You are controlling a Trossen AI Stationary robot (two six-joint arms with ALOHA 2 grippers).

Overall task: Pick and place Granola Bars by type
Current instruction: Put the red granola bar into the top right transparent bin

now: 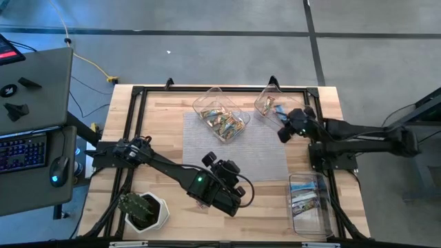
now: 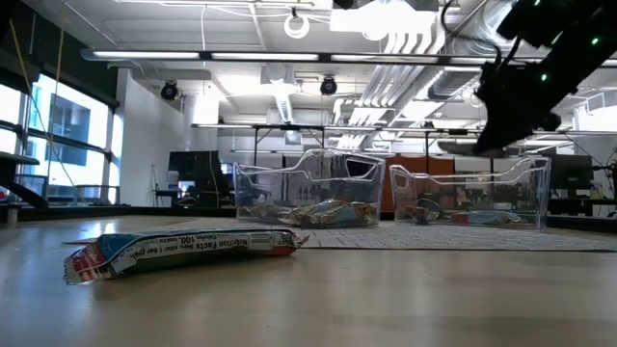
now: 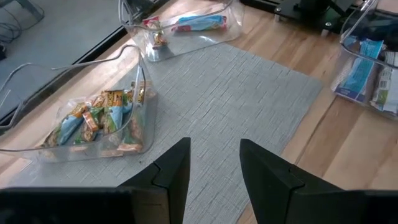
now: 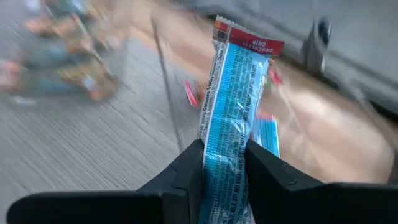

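Crinkly blue granola bar (image 4: 231,118) pinched in right gripper (image 4: 224,163).

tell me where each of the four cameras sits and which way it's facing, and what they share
High view: above the table, looking straight down; both arms show, left gripper over the mat's near edge, right gripper by the far right bin.
Low view: at tabletop height, looking level across at the bins; the right arm enters from above.
Left wrist view: on the left arm, facing the mat past its open fingers.
Right wrist view: on the right arm, fingers gripping a blue bar.
Shared: the bin of mixed bars appears in high, low and left wrist views.
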